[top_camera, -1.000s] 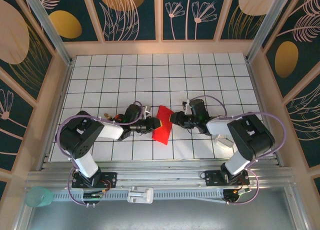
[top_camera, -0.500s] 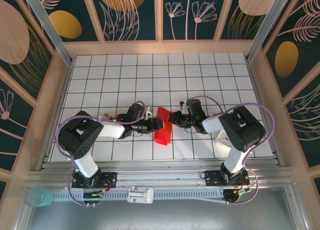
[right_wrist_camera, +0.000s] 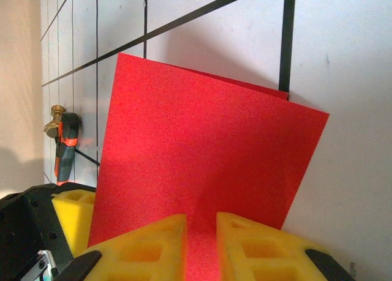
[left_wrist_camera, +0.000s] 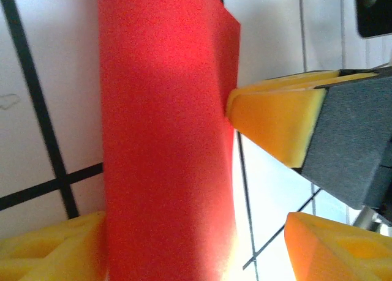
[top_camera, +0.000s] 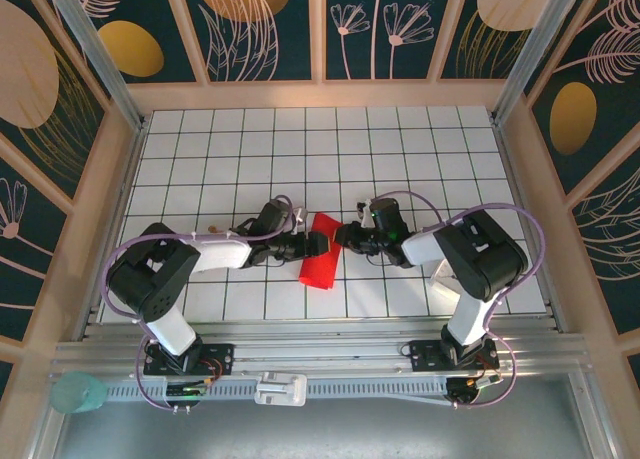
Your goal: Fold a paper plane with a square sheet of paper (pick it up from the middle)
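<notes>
**Folding stage, mid-counter.** The square sheet of paper lies near the middle of the gridded counter, between the two wrists. It appears as a narrow red rectangle set slightly askew to the grid lines. In the right wrist view the sheet shows a second layer edge just behind its far border, so it is judged to be folded once, in half. No pointed nose and no wings are formed. The task is therefore judged to be at an early stage, with the diagonal nose folds and the wing folds all left to do.

The right end effector has its two yellow pads nearly together, with the red edge running between them. It is read as pinched onto the sheet at its right-hand border. The left end effector stands wide open and holds nothing. One pad sits at the sheet's edge and the other is apart from it on bare counter.

From above, both arms fold inward from their bases with forearms low over the counter. The left end effector and the right end effector face each other across the sheet.
</notes>
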Controlling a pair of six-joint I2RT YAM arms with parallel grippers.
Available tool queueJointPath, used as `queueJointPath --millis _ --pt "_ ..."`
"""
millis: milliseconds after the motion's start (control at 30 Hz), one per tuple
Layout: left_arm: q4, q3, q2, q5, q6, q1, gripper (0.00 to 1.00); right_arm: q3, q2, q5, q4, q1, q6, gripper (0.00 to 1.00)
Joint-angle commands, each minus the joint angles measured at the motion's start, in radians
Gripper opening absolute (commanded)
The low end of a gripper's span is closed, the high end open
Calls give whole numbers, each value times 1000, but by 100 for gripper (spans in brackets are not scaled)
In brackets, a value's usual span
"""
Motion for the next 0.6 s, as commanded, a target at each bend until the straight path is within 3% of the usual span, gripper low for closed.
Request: queueJointPath --millis 0,100,233,400,567 --pt "-181 29 15 -117 76 17 75 11 34 9 -5 19 5 19" --pt "-226 49 12 -157 94 16 77 11 35 7 -1 20 5 18" --pt "-222 61 13 -132 96 16 79 14 44 6 6 22 8 18" --pt "-224 91 51 -91 104 -5 73 27 58 4 10 29 13 17" --pt "-233 104 71 -109 104 -13 60 38 69 -2 17 34 19 17"
